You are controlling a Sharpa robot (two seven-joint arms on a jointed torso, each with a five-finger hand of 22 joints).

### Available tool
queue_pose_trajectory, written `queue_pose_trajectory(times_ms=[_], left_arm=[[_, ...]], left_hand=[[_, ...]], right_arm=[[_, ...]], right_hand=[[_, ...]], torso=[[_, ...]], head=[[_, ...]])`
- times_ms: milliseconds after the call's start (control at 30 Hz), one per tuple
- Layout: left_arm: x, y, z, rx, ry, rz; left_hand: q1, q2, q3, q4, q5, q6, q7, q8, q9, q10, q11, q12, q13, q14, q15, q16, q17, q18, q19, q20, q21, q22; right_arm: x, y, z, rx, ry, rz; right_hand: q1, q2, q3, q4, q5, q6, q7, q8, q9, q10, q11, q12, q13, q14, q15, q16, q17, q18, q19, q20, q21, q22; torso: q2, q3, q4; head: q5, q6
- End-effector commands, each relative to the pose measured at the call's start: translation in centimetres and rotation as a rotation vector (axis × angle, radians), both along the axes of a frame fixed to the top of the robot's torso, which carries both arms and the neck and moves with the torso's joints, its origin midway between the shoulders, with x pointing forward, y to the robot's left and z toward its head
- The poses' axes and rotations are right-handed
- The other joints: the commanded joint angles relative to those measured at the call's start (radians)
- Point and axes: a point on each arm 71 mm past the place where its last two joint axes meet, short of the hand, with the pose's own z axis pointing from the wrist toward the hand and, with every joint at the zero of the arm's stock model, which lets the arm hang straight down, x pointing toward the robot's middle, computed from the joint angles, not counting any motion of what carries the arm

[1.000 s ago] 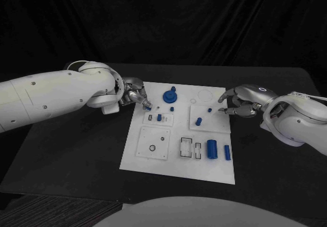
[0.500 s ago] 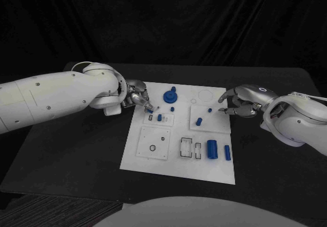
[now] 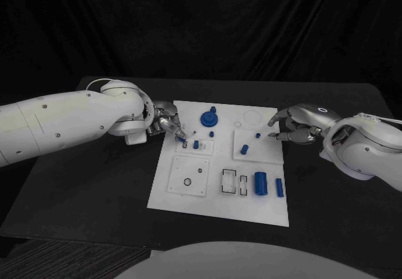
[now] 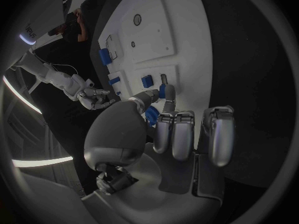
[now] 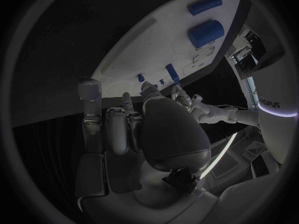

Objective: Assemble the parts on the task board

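The white task board (image 3: 219, 195) lies in the middle of the black table. My left hand (image 3: 166, 123) hangs over the board's left edge and pinches a small blue part (image 3: 183, 140) above a small oblong sub-plate (image 3: 204, 149). The left wrist view shows this small blue part (image 4: 162, 90) between thumb and fingertip of the left hand (image 4: 171, 134). My right hand (image 3: 293, 125) sits at the board's right edge with its fingers spread and nothing in them, near a tiny blue peg (image 3: 258, 135).
On the board are a blue gear disc (image 3: 210, 120), a blue peg (image 3: 196, 144), a blue block (image 3: 244, 149), a blue cylinder (image 3: 261, 182) and a blue bar (image 3: 279, 187). Empty slots (image 3: 229, 180) lie near the board's front. Bare black table (image 3: 92, 186) surrounds it.
My left hand has shifted slightly right and toward the board's front, carrying the small blue part over the sub-plate. The right hand has not moved.
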Motion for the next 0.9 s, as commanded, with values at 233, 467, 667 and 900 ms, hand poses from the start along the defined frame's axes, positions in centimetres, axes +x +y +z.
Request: queue_pose_trajectory(times_ms=[233,467,667,900], left_arm=[[-0.39,-0.13,-0.52,0.007,0.023,-0.009],[-0.56,-0.14,-0.88,0.006,0.03,-0.009],[-0.66,-0.13,-1.09,0.003,0.031,-0.008],[-0.75,-0.18,-1.23,-0.001,0.029,-0.006]], left_hand=[[-0.004,0.008,0.067,-0.061,0.002,-0.001,-0.007,0.005,0.002,0.106,0.003,0.004,0.262,0.106,0.007,0.003,0.263,0.003,0.048,0.004,-0.005,0.231],[-0.004,0.008,0.067,-0.061,0.002,-0.001,-0.007,0.005,0.002,0.106,0.003,0.004,0.262,0.106,0.007,0.003,0.263,0.003,0.048,0.004,-0.005,0.231],[-0.006,0.01,0.068,-0.06,0.002,-0.001,-0.007,0.005,0.002,0.106,0.003,0.004,0.262,0.106,0.007,0.003,0.263,0.003,0.047,0.004,-0.006,0.23],[-0.006,0.01,0.068,-0.06,0.002,-0.001,-0.007,0.005,0.002,0.106,0.003,0.004,0.262,0.106,0.007,0.003,0.263,0.003,0.047,0.004,-0.006,0.23]], right_arm=[[0.01,-0.01,-0.08,0.0,-0.001,-0.013],[0.01,-0.02,-0.11,-0.002,0.002,-0.014],[0.02,0.02,-0.13,-0.003,0.004,-0.012],[0.03,0.05,-0.15,-0.004,0.005,-0.012]], right_hand=[[0.009,-0.002,-0.001,-0.008,0.004,0.007,0.0,-0.006,-0.001,0.065,0.006,-0.006,0.212,0.069,0.006,-0.004,0.151,0.016,-0.01,0.001,-0.006,0.055],[0.009,-0.002,-0.001,-0.008,0.005,0.007,0.0,-0.007,-0.002,0.063,0.006,-0.007,0.21,0.068,0.006,-0.006,0.15,0.017,-0.011,0.001,-0.011,0.054],[0.009,-0.002,-0.001,-0.008,0.005,0.007,0.0,-0.007,-0.002,0.062,0.006,-0.007,0.21,0.068,0.006,-0.007,0.149,0.017,-0.011,0.001,-0.013,0.053],[0.009,-0.002,-0.001,-0.008,0.005,0.007,0.0,-0.007,-0.002,0.061,0.006,-0.008,0.208,0.068,0.006,-0.008,0.148,0.017,-0.012,0.001,-0.016,0.053]], torso=[[0.002,-0.0004,0.0009],[0.002,-0.001,0.0014],[0.001,-0.0003,0.0],[0.001,-0.0005,0.0004]], head=[[0.001,0.0],[0.001,0.0],[0.003,0.0],[0.004,0.0]])
